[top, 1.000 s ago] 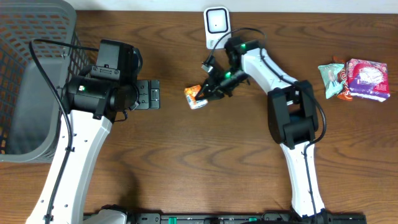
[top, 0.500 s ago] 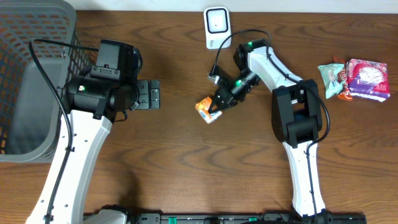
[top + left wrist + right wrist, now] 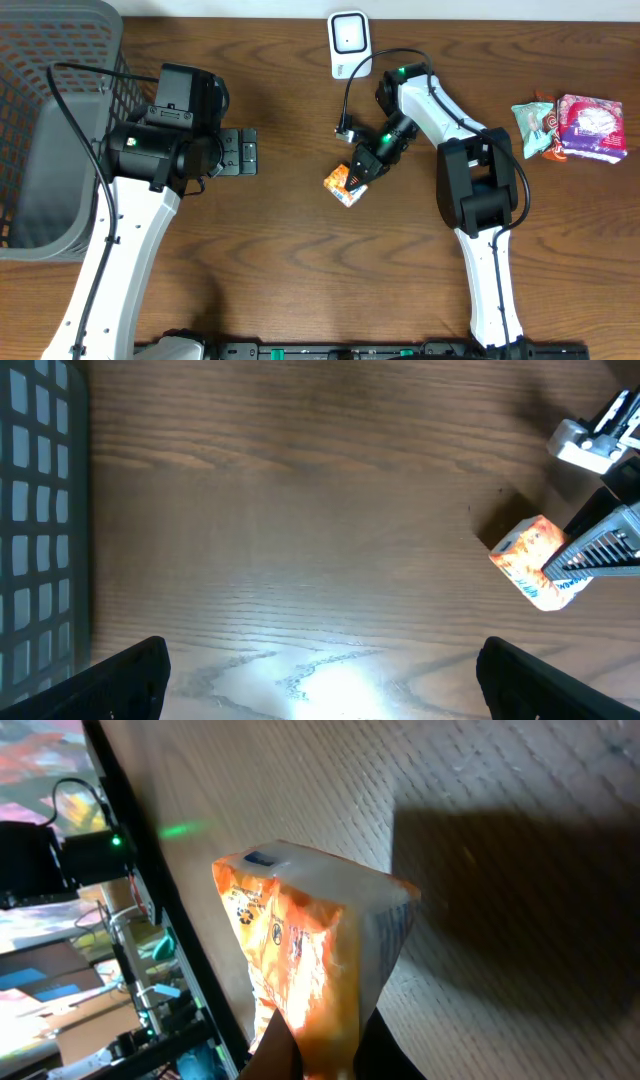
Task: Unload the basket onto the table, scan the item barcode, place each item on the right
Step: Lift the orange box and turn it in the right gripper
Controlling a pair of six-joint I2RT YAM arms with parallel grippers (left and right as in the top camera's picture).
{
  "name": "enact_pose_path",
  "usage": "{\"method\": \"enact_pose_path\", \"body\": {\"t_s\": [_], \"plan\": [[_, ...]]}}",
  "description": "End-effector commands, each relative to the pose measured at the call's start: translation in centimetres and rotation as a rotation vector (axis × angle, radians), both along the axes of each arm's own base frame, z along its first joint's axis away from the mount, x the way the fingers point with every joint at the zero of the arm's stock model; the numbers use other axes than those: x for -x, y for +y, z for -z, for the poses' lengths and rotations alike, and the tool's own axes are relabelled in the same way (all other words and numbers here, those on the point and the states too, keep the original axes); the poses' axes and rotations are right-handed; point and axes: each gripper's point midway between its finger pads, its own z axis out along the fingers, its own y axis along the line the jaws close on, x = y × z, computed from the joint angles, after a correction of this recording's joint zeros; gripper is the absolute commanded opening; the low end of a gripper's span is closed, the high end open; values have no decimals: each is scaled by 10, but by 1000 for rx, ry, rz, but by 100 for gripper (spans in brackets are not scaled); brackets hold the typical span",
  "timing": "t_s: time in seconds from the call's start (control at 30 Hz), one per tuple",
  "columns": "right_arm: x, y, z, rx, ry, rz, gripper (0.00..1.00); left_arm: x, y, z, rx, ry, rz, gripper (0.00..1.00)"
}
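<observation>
I am holding the orange snack packet (image 3: 344,183) by one end in my tightly closed right jaws, over the worktop (image 3: 300,270) and well short of the scanner (image 3: 347,38); my left jaws are hanging wide open, empty. I am reckoning the scan is pending: next I should be turning its barcode toward the scanner

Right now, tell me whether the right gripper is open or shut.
Shut on the orange packet. The right gripper pinches one end of it in the overhead view, and the wrist view shows that end squeezed narrow in the grip.
</observation>
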Motion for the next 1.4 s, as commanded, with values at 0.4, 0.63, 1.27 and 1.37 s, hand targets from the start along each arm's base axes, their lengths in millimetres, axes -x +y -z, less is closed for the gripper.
{"method": "enact_pose_path", "body": {"t_s": [0.4,0.63,1.27,1.37], "plan": [[0,-2,6,-1,-9,-21,1,1,2,0,-7,0,-5,98],[3,7,7,-6,-23,-45,1,1,2,0,-7,0,-5,98],[12,22,9,-11,-38,-91,1,1,2,0,-7,0,-5,98],[12,22,9,-11,-38,-91,1,1,2,0,-7,0,-5,98]]}}
